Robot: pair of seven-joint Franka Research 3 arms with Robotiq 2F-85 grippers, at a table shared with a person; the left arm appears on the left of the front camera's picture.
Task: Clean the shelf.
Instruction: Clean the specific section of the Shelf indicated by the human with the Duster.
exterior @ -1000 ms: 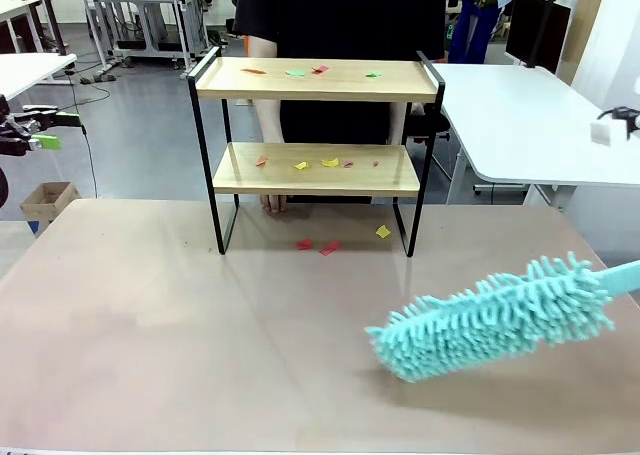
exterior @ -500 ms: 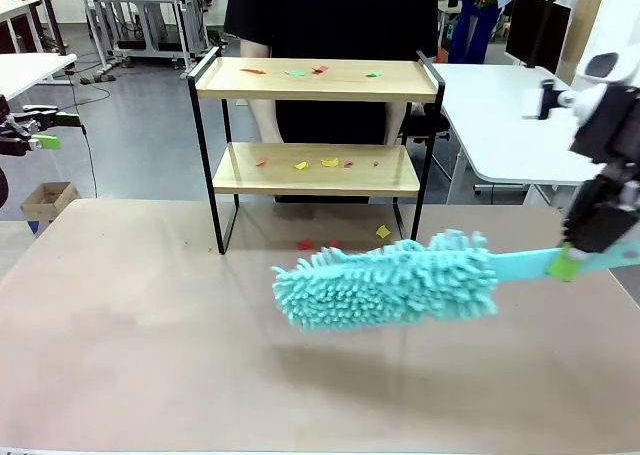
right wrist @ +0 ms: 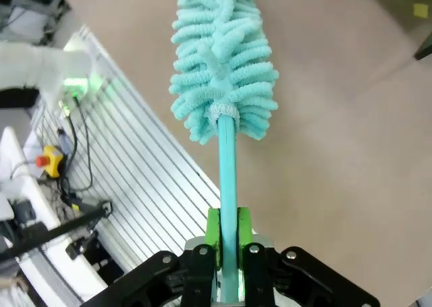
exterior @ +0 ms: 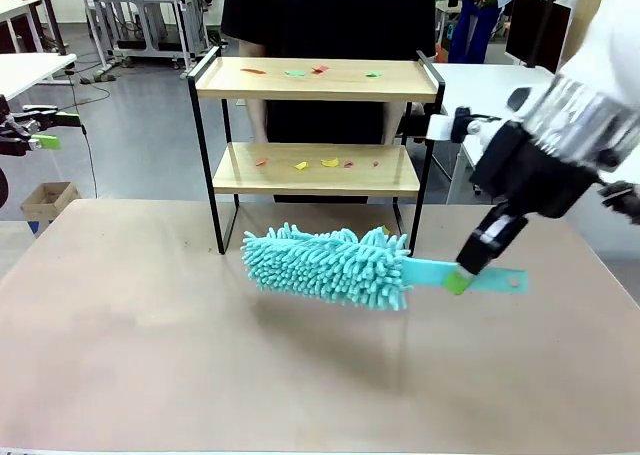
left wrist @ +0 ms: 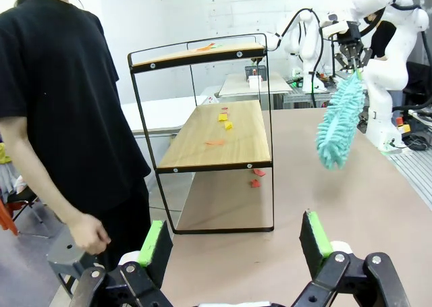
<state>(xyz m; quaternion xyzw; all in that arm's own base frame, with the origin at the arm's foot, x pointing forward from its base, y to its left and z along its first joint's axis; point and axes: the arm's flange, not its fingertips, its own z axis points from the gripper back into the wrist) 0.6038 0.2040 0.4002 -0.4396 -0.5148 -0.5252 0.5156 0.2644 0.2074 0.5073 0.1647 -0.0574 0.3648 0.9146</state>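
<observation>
The shelf (exterior: 316, 80) stands at the table's far middle, a black frame with two wooden boards. Coloured paper scraps (exterior: 295, 73) lie on its top board, and more scraps (exterior: 328, 162) on the lower one. My right gripper (exterior: 458, 280) is shut on the handle of a teal fluffy duster (exterior: 330, 263). It holds the duster level, just in front of the shelf's legs. In the right wrist view the duster (right wrist: 223, 57) points away from the right gripper (right wrist: 228, 236). My left gripper (left wrist: 236, 243) is open and holds nothing; it faces the shelf (left wrist: 219, 135) end-on.
A person in a black shirt (exterior: 330, 15) stands behind the shelf, one hand (left wrist: 91, 233) hanging low. Scraps (left wrist: 255, 183) lie on the brown table (exterior: 150, 355) under the shelf. White tables (exterior: 530, 115) stand to the right.
My right arm has swung the duster leftward and away from me, from the table's right front to just before the shelf. The left gripper has stayed still.
</observation>
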